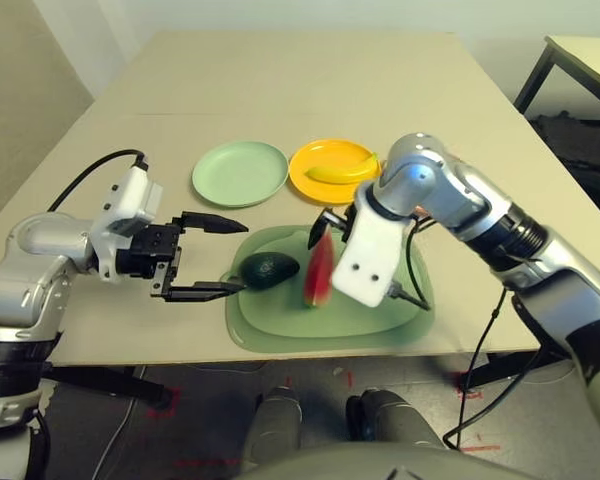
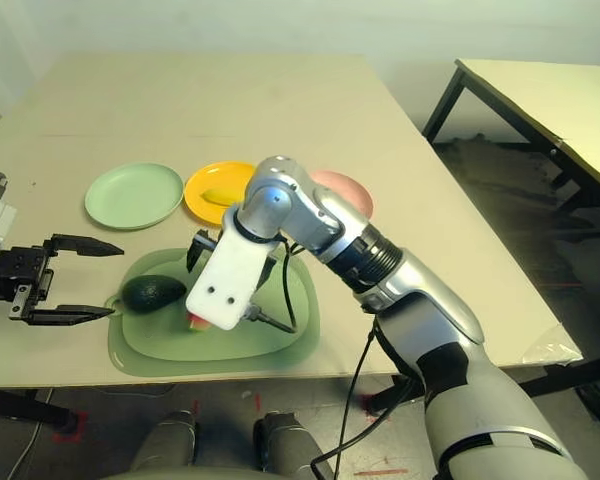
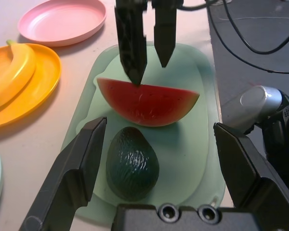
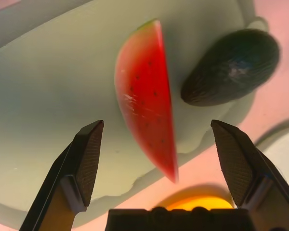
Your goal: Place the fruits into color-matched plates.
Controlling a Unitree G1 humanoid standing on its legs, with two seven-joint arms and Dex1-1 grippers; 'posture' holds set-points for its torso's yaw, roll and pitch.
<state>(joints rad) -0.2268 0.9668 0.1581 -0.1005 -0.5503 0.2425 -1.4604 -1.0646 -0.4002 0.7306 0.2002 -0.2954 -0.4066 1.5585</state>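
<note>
On the mat: watermelon (image 4: 147, 96) standing on its rind edge beside the avocado (image 3: 131, 163), the two just apart on the pale green mat (image 1: 375, 320) at the near edge of the surface (image 1: 310, 90).
Banana: banana (image 1: 342, 171) already lies in the yellow plate (image 1: 310, 185); that pairing looks done.
Plates left: green plate (image 1: 239, 172) and pink plate (image 3: 62, 21) both bare, sitting beyond the mat.
Right claw: right claw (image 4: 161, 159) points steeply down over the watermelon, jaws spread wide, holding nothing; the wedge lies between the two fingers in the wrist view, not yet touched.
Left claw: left claw (image 3: 159, 168) lies nearly level, aimed sideways at the avocado, jaws wide apart and empty.
Watermelon handling: probably a light, hard plastic toy with smooth, slick flat faces. The thin wedge would tip easily if nudged on one side. Best hold, I judge, is across the two flat red faces near the middle, where the faces are broad, rather than at the tapering tips.
Avocado handling: rounded and finely pebbled, likely stiff and light; apt to roll or squirt out. Pinch across its widest part, jaws square to the long axis.
Risk: the two claws work close together over one mat and could bump each other.
</note>
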